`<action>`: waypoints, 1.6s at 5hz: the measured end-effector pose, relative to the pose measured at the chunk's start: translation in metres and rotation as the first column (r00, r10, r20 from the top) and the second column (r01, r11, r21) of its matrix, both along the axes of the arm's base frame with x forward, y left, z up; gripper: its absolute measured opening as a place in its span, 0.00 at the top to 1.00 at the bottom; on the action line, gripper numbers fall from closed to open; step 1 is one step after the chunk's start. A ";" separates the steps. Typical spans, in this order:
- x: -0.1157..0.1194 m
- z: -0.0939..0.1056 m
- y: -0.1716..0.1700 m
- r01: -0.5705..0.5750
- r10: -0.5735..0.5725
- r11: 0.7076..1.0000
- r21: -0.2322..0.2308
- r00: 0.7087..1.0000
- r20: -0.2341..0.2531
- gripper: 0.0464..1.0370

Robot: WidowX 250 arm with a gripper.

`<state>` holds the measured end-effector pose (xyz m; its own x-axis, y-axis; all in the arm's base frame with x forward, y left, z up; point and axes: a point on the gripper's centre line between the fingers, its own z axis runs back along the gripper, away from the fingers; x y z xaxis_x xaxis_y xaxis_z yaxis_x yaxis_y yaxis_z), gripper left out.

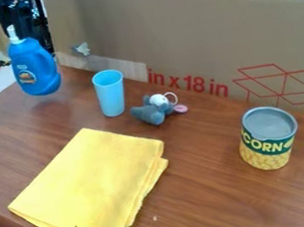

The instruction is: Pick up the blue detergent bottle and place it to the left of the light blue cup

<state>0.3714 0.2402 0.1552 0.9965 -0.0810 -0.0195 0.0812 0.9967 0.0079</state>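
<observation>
Bottle [34,68] of blue plastic stands upright near the wooden table's [209,200] far left corner. Nearer the front lies a folded yellow cloth [87,183], and behind it stands a light-blue cup [111,96]. Just right of the cup lies a small grey plush toy [151,114]; well apart, farther right, stands an upright corn can [268,145]. Cardboard [174,31] rises behind. How far open the gripper is, or what it holds, cannot be told.
</observation>
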 end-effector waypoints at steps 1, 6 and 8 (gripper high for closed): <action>0.006 -0.013 0.001 0.015 -0.015 1.000 -0.016 0.999 -0.032 0.59; 0.014 -0.001 -0.017 -0.004 0.004 1.000 -0.008 1.000 0.000 0.03; -0.049 0.051 -0.038 -0.081 0.078 0.992 0.093 0.996 0.038 0.03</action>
